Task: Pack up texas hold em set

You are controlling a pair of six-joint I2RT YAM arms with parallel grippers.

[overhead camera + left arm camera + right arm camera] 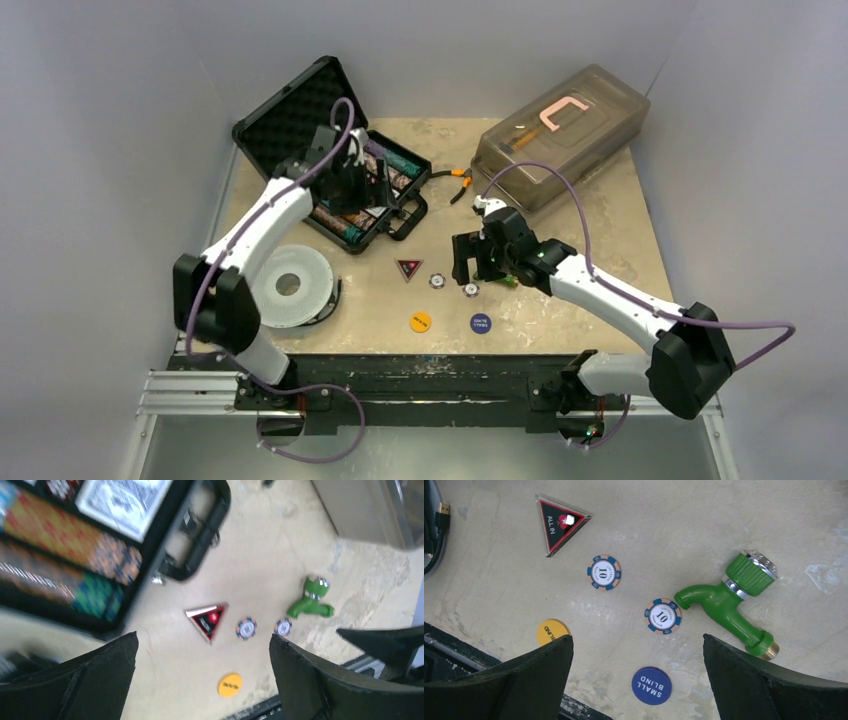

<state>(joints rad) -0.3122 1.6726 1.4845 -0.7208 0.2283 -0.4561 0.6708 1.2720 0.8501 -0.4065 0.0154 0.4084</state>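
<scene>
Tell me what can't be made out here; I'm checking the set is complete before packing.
Chip rows: top view, the left arm covers most; left wrist view, blurred and cut off by the edge.
Yellow button wording: right wrist view, a gripper finger hides part.
Grey box contents: top view, murky through the cloudy lid.

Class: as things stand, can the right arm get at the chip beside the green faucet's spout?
Probably yes: its open pincer hangs over that chip; only the faucet crowds one side.
</scene>
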